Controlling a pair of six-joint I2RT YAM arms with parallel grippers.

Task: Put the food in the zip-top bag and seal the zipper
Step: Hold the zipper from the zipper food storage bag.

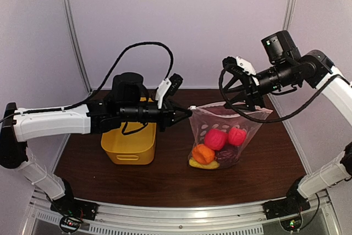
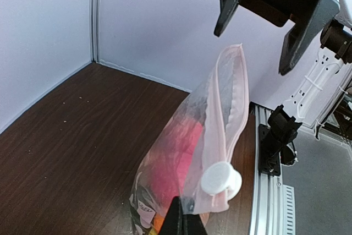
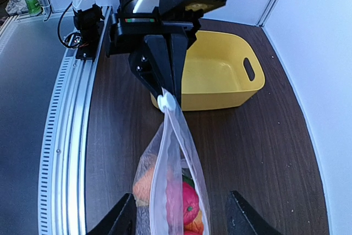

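Pinching bag (image 1: 220, 120) corner, left gripper (image 1: 187, 114) closed; right gripper (image 2: 253, 50) partly open, empty; food (image 1: 215, 138) apparently inside, blurred through plastic.

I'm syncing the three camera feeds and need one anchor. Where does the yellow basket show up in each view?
Top external: yellow basket left of centre, partly covered by the left arm.
Left wrist: not in view.
Right wrist: upper middle, behind the left gripper.
Shared landmark: the zip-top bag holding the food, seen in all three views.
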